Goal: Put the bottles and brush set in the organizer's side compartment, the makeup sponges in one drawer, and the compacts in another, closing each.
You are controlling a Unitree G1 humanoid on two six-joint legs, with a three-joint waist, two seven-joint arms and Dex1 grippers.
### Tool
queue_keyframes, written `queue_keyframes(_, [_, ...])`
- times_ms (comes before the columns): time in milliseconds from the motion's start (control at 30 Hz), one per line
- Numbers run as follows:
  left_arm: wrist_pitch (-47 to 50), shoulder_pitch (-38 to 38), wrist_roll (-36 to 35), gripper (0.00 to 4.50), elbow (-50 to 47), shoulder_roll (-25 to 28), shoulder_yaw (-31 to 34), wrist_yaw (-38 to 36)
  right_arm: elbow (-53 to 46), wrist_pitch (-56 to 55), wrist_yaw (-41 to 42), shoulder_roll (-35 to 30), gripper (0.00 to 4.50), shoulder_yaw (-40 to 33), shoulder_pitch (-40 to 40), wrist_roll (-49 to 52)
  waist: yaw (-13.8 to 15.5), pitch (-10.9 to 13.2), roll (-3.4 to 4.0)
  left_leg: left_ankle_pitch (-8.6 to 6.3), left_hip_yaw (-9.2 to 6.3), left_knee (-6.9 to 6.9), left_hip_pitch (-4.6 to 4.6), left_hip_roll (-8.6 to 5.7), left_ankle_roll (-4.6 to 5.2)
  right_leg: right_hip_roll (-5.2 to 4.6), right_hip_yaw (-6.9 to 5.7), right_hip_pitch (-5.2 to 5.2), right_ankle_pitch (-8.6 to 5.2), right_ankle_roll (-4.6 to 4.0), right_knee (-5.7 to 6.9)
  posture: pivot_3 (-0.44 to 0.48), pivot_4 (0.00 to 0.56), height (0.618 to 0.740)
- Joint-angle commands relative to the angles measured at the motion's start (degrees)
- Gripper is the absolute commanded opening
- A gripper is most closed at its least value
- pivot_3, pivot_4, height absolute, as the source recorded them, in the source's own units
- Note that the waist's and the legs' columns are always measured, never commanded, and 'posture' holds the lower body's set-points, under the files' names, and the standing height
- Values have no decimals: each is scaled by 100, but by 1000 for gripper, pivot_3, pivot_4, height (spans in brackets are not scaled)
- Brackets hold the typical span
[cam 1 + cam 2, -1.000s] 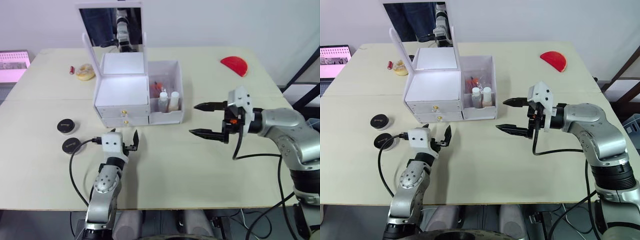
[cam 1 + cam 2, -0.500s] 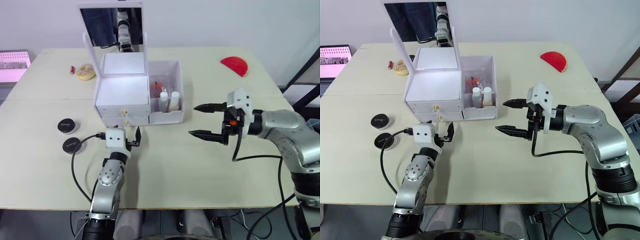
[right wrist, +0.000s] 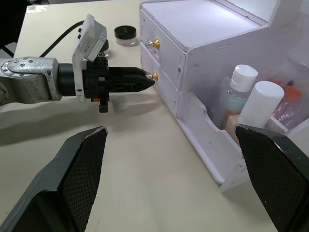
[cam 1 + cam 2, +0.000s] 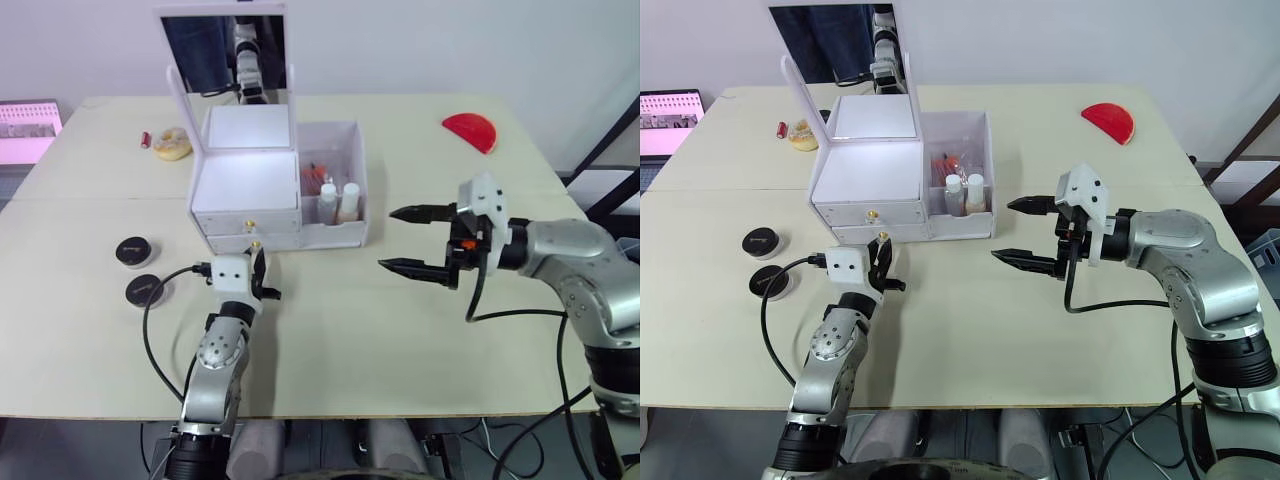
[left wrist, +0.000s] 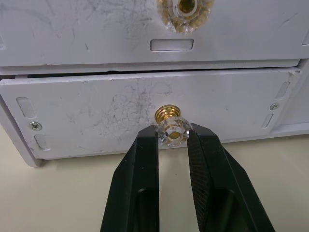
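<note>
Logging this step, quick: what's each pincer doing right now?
Left pincer: shut on the lower drawer knob.
Right pincer: open, holding nothing.

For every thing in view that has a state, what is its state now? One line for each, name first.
Left gripper: shut on the lower drawer knob.
Right gripper: open, holding nothing.
Lower drawer: closed.
Upper drawer: closed.
Mirror lid: raised upright.
Bottles: upright in the side compartment, capped.
Compacts: on the table, lids on.

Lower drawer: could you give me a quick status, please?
Left gripper pinching lower drawer's knob; drawer still closed. Right gripper open, empty. Compacts on table.
</note>
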Motion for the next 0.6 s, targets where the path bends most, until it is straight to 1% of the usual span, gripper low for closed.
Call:
queue_keyframes(33, [-63, 62, -94, 296, -245, 21, -12, -89, -231, -21, -34, -25, 4500, -133, -20, 86, 0, 0, 0, 0, 0, 0, 0, 0, 0, 0, 0, 0, 0, 0, 0, 0, 150, 739])
queue_keyframes(167, [90, 479, -136, 296, -745, 221, -167, -345, -262, 0, -59, -25, 4500, -137, -13, 95, -13, 0, 0, 0, 0, -4, 0, 0, 0, 0, 0, 0, -1, 2, -3, 0, 150, 739])
queue_keyframes(333, [138, 1284, -131, 296, -1508, 727, -325, -779, -262, 15, -73, -31, 4500, -142, -26, 87, -7, 1, 1, 0, 0, -8, -1, 1, 0, 0, 0, -3, -3, -1, -3, 0, 150, 739])
queue_keyframes(400, [179, 1548, -248, 296, -1762, 906, -255, -924, -245, 18, -67, -42, 4500, -145, -44, 84, -7, 1, 2, 0, 0, -7, 0, 1, 0, -1, 1, -3, -14, -18, -4, 0, 150, 739])
queue_keyframes(600, [260, 2339, -656, 296, -2254, 1264, -75, -1283, -127, -52, -32, -39, 4500, -98, -144, 11, -8, 2, 5, -1, 1, -4, -2, 2, 0, -3, 1, -2, -26, -4, -5, 0, 150, 739])
